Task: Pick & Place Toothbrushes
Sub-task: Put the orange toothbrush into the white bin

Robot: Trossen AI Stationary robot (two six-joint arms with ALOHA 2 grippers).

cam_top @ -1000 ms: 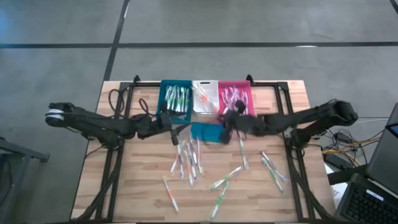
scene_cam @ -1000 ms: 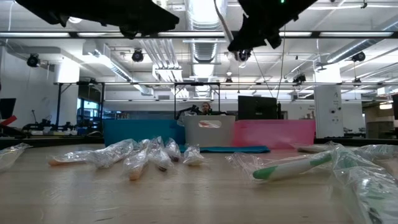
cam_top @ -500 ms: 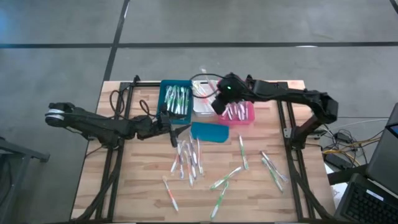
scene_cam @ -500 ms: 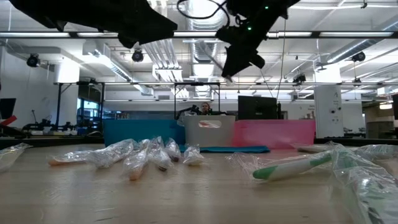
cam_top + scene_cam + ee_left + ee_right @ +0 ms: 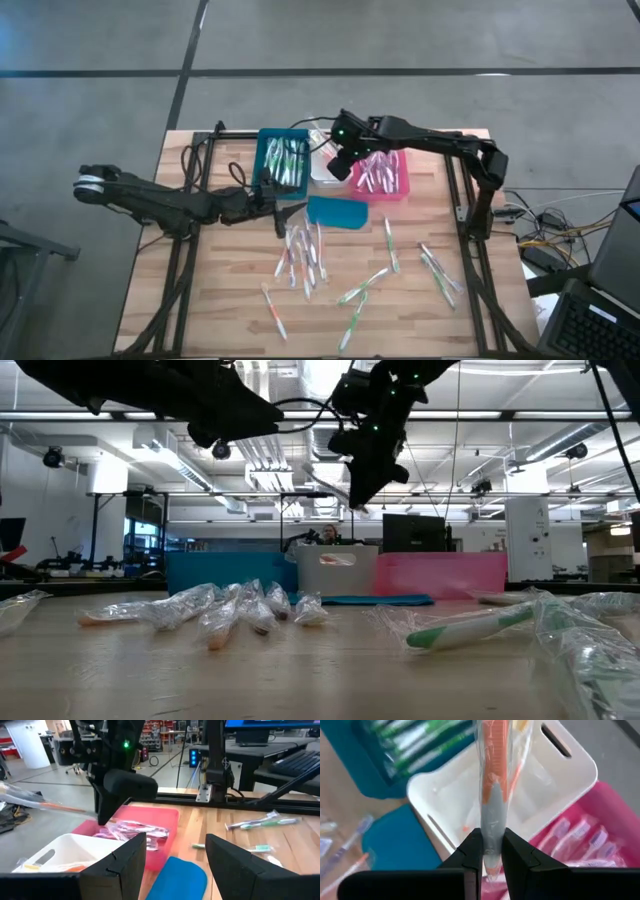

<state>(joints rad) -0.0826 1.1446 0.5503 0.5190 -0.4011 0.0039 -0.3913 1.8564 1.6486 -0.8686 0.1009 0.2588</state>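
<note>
Right gripper [image 5: 489, 851] is closed on one orange and white toothbrush in a clear plastic wrapper [image 5: 493, 795], and I see it raised above the white plastic bin [image 5: 328, 160], which stands between the teal bin [image 5: 282, 162] and the pink bin [image 5: 380, 168] at the far edge of the wooden table [image 5: 220, 310]. From the right wrist camera the held toothbrush points over the open white bin, and its lower end sits between the two dark fingers. I see green-handled toothbrushes [image 5: 415, 740] lying in the teal bin and pink ones [image 5: 585, 842] in the pink bin.

My left gripper [image 5: 175, 857] has its fingers spread apart and holds nothing. In the overhead view it hovers near the front corner of the teal bin, just beside the flat teal lid-like piece [image 5: 336, 212] which lies on the table in front of the bins.

Many other wrapped toothbrushes [image 5: 303, 258] stay scattered on the wood in front of the lid piece, one group near the centre and some more [image 5: 438, 268] toward the right side. In the low camera both arms are above the table and the loose wrapped brushes lie across the foreground.
</note>
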